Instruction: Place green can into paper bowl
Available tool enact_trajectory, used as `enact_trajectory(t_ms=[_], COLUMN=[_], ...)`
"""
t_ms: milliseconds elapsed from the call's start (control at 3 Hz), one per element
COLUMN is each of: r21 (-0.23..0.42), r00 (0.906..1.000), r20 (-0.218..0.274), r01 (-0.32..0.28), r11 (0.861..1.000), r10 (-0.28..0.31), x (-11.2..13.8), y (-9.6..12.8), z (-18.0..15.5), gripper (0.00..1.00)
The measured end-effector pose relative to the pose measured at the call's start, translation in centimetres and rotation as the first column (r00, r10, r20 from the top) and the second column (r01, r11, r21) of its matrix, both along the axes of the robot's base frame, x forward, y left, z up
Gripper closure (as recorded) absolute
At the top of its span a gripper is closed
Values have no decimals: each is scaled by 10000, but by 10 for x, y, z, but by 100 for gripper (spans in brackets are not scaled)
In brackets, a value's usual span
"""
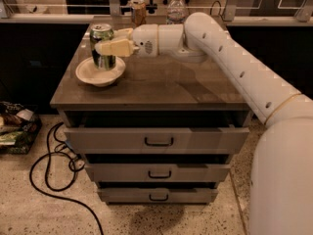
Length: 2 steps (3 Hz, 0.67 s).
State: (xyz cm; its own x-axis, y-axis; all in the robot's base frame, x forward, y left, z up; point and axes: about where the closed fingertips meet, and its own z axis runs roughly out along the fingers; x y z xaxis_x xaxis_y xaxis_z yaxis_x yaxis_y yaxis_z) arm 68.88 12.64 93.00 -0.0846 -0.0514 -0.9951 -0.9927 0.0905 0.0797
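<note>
- Stuff (12, 131) is lying in a heap on the floor at the far left, and a black cord (49, 175) is curling beside it. Both are lying well away from the job.
- The paper bowl (82, 74) is sitting near the left edge of the table top (161, 87). It is wide and open, so it is making an easy spot for a can.
- The green can (101, 38) is standing upright over the middle of the bowl, with its bottom down inside the rim. I cannot tell if it is touching the bowl's floor or hanging just above it.
- The gripper (108, 42) is reaching in from the right. Its two yellow fingers (117, 48) are squeezing the can's sides, so the claw is clenched on the can. Holding it by the sides is keeping it straight, with the silver top facing up.
- I am guessing the job is nearly done. The claw is going to need to let go and back away gently, or the tall can could tip out of the shallow bowl.
- An orange-brown can (138, 11) and a water bottle (176, 8) are standing at the back edge, well apart from the bowl and behind the gripper.
- The white arm (234, 58) is stretching across the table from the right.
- The top drawer (156, 140) under the table is sticking out a little.
</note>
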Motion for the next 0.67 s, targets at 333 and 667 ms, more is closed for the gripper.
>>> enact_trajectory(t_ms=[333, 667], r21=[-384, -749], r00=[9982, 9940], r20=[484, 961], r01=[-340, -449], r11=[9987, 9962], r10=[359, 520], x=[-2, -2], y=[19, 27], z=[-7, -19], gripper=[100, 100])
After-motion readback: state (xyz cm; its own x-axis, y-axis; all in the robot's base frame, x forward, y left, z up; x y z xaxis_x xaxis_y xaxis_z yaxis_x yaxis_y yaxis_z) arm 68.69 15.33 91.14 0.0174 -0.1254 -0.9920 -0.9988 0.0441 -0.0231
